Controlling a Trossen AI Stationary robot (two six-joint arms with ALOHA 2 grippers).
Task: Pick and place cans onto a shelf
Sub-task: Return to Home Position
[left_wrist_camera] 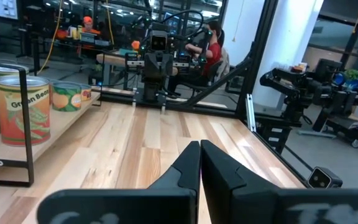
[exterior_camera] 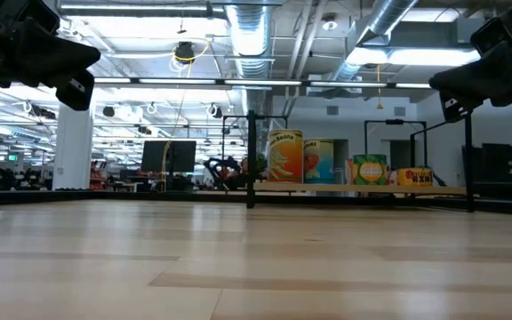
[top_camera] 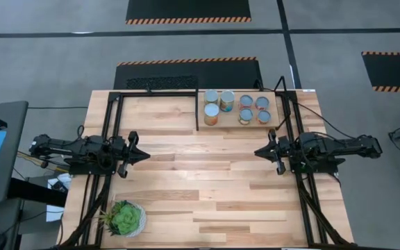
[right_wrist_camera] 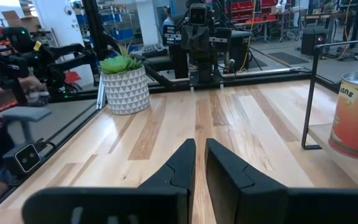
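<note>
Top-down first: we count seven cans in two short rows on the shelf at the far edge of the bench, and none loose on the wood. The left gripper and right gripper sit at their own sides, facing each other across the middle, well apart from the shelf. We judge the placing finished and the step in hand to be the retreat to rest. The next move calls for little more than settling both arms, since there is no can to reach for.

Down at bench height we get what the overhead hides: labels and heights. A tall green beans can heads the row, with squatter tins beside it, all upright. Both arms hang dark in the upper corners, off the wood.

On the left wrist, the fingers are clenched on nothing, with only a hairline between them. The green beans can stands off to one side on the shelf, the right arm faces us, and a person sits beyond the bench.

On the right wrist, the fingers are drawn together too, and empty. Here we see the potted plant in its patterned white pot, which the low and left wrist views miss.
</note>
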